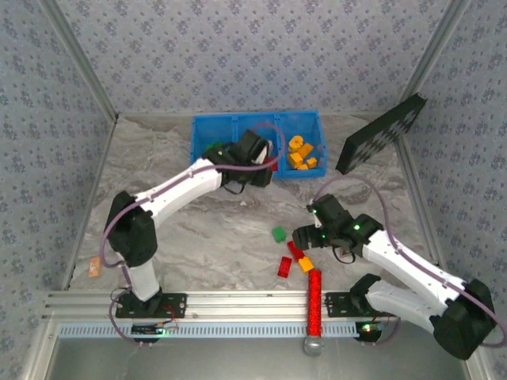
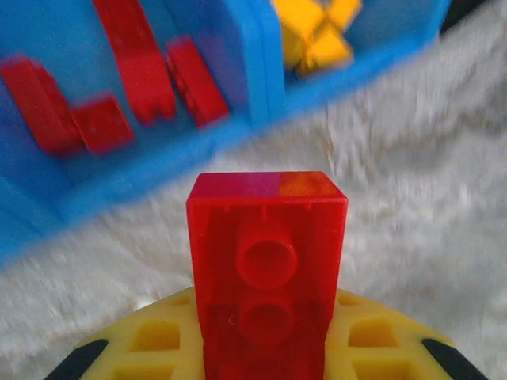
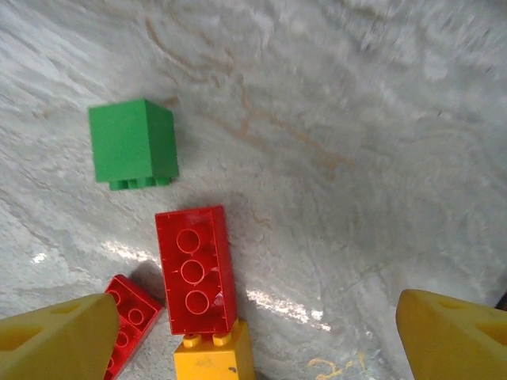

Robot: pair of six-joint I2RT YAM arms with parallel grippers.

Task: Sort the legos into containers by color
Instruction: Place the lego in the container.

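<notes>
The blue bin point(image 1: 212, 131) stands at the back of the table, with yellow-orange legos point(image 1: 299, 153) in its right compartment. My left gripper point(image 1: 265, 155) hovers at the bin's near wall, shut on a red lego point(image 2: 267, 261). Beyond it lie several red legos point(image 2: 142, 75) in the middle compartment and yellow ones point(image 2: 317, 32) past the divider point(image 2: 255, 71). My right gripper point(image 1: 305, 236) hangs open over loose legos on the table: a green one point(image 3: 132, 142), a long red one point(image 3: 194, 269), a second red one point(image 3: 131, 317) and a yellow one point(image 3: 214, 358). Its fingers point(image 3: 55, 340) touch none.
A long red glittery cylinder point(image 1: 315, 301) lies across the front rail beside the loose bricks. A black dotted panel point(image 1: 380, 134) leans at the back right wall. A small orange scrap point(image 1: 94, 267) sits at the table's left edge. Patterned walls close in three sides.
</notes>
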